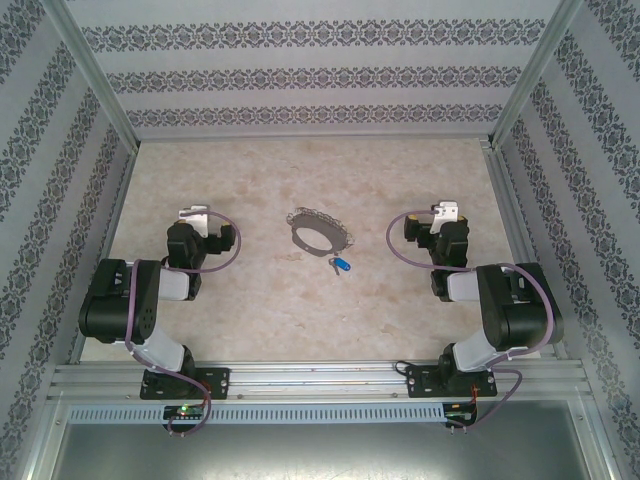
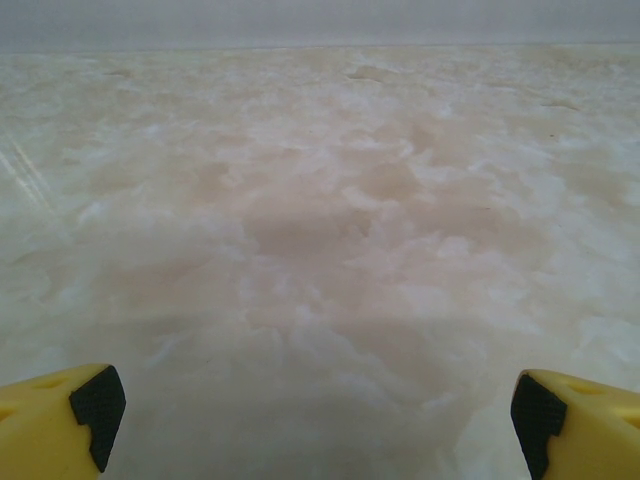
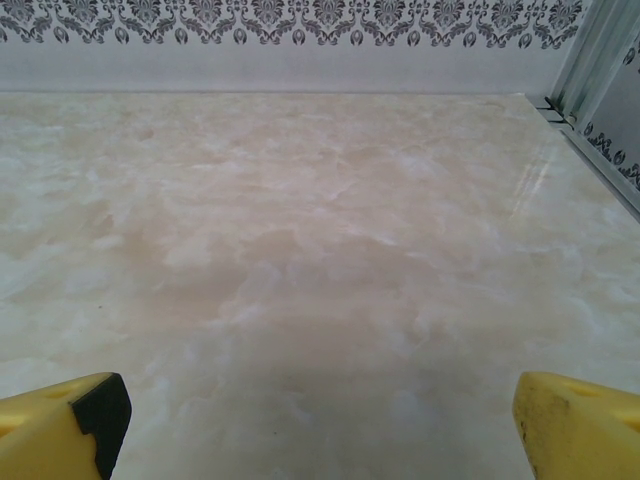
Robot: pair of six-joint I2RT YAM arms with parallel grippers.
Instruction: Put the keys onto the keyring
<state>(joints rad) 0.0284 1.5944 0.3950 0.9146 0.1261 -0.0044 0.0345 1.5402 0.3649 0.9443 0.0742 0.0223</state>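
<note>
Two robot arms sit folded at the near edge of the table (image 1: pixel 300 330), bolted to a ribbed aluminium rail (image 1: pixel 320 378), with the job of putting the keys on the keyring apparently not yet begun. The left gripper (image 2: pixel 315 420) hovers low over bare tabletop, its yellow fingers (image 2: pixel 60 410) with black rubber pads spread wide apart and holding nothing. The right gripper (image 3: pixel 315 420) mirrors it on the other side, its jaws also fully apart and empty. Both point away from the bases rather than at the work.

Between the two arms, well apart from either, the keyring (image 1: pixel 300 236) lies flat near the middle of the table: a dull, dark-grey loop, broad on its far side, with a lacy fringe along its far edge. The key (image 1: pixel 341 265), tiny beside it, rests just off the ring's near right rim, its glossy blue plastic head plain to see and its short blade small but visible. Whether key and ring touch cannot be told; the key looks loose, so by all appearances picking it up, steadying the ring and threading it on are all left to do.

The table has a smooth, pale, marble-patterned surface with a faint sheen. Beyond it rise walls (image 1: pixel 300 80) papered in grey damask bands.
</note>
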